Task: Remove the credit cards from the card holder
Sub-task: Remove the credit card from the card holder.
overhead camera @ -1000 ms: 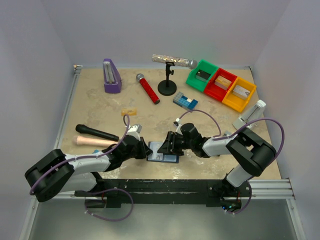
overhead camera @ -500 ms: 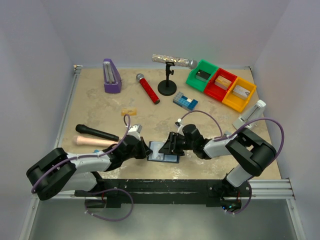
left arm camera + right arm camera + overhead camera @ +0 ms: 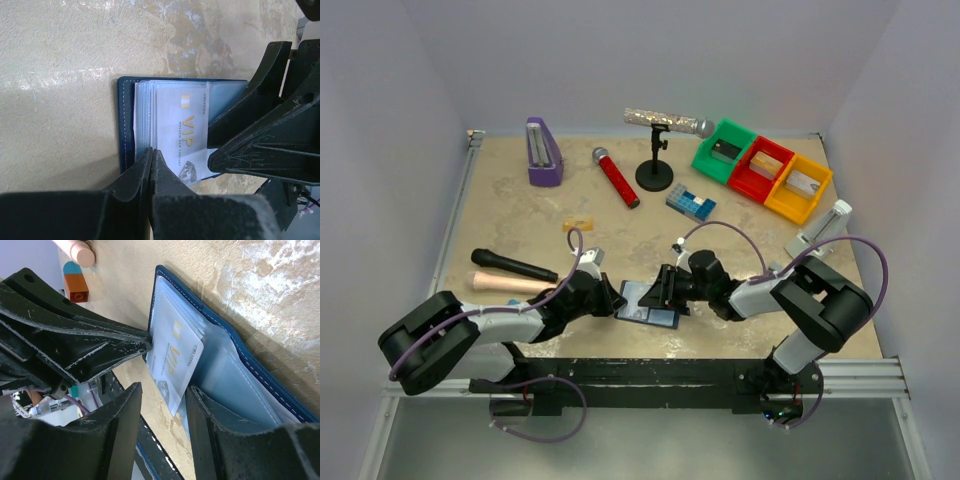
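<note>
Closing over the last second, the left hand (image 3: 152, 156) is now clenched tip to tip at the VIP card's (image 3: 182, 130) near edge; whether it pinches the card I cannot tell. The right hand (image 3: 164, 389) stands spread over the open card holder (image 3: 126, 125), which lies flat on the table (image 3: 60, 75). The credit cards (image 3: 144, 110) look thin, stiff, slick and light, so they are best pinched by an exposed edge and slid out. Both wrist views show the card jutting from its pocket.

An open wallet (image 3: 640, 304) lies near the front edge of the table (image 3: 520, 215); the left gripper (image 3: 616, 300) and right gripper (image 3: 663, 290) meet over it from opposite sides.
</note>
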### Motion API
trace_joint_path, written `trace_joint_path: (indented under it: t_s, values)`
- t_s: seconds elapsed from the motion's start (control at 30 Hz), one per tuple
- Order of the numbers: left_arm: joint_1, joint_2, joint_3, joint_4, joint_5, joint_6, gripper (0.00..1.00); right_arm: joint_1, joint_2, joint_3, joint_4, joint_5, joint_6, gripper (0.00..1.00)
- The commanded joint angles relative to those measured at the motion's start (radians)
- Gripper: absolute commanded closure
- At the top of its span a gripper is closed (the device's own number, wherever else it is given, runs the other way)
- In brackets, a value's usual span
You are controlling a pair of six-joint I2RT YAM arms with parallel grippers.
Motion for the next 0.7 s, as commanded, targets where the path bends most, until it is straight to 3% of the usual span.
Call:
trace_joint_path:
  t_s: [0.0, 0.33, 0.67]
  values:
    - [-0.007, 0.046, -0.045, -0.068, 0.018, -0.007, 1.0, 0.005, -0.008, -0.005, 0.157, -0.025, 0.016, 0.56]
    - [-0.008, 0.069, -0.082, 0.001, 0.059, -0.031, 1.0, 0.002, 0.012, -0.023, 0.275, -0.048, 0.045, 0.58]
    - [-0.033, 0.063, -0.081, 0.054, 0.102, -0.048, 1.0, 0.004, 0.034, 0.01, 0.238, -0.077, 0.045, 0.58]
